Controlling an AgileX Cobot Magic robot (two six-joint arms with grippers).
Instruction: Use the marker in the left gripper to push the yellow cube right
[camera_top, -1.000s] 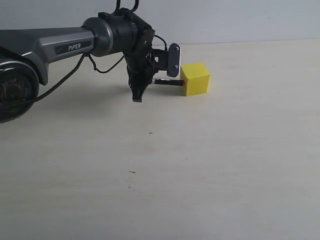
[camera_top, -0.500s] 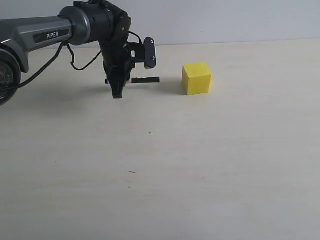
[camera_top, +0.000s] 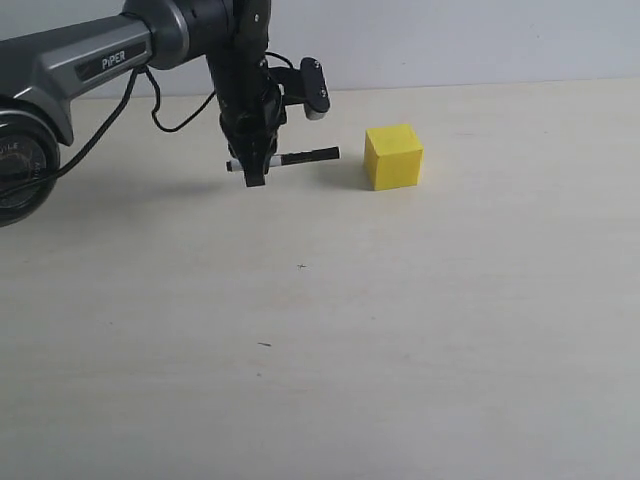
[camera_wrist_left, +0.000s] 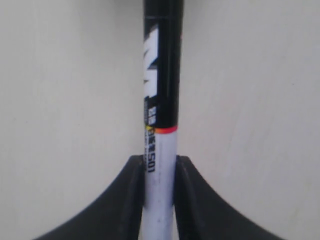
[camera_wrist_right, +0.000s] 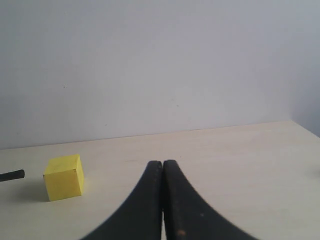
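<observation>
Left gripper (camera_top: 255, 172): clamped on the marker (camera_top: 300, 157), held level, black tip aimed at 3 o'clock to serve as pusher | yellow cube (camera_top: 392, 157): on table (camera_top: 300, 350), at 3 o'clock of tip, near, not touching | right gripper (camera_wrist_right: 162, 164): fingers pressed together, empty.

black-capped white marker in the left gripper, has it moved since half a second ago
Yes. The black-capped white marker has shifted right, toward the small yellow cube, which stayed put; a gap still separates tip and cube.

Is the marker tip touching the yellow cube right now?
No, bare table shows between the marker tip and the yellow cube.
</observation>
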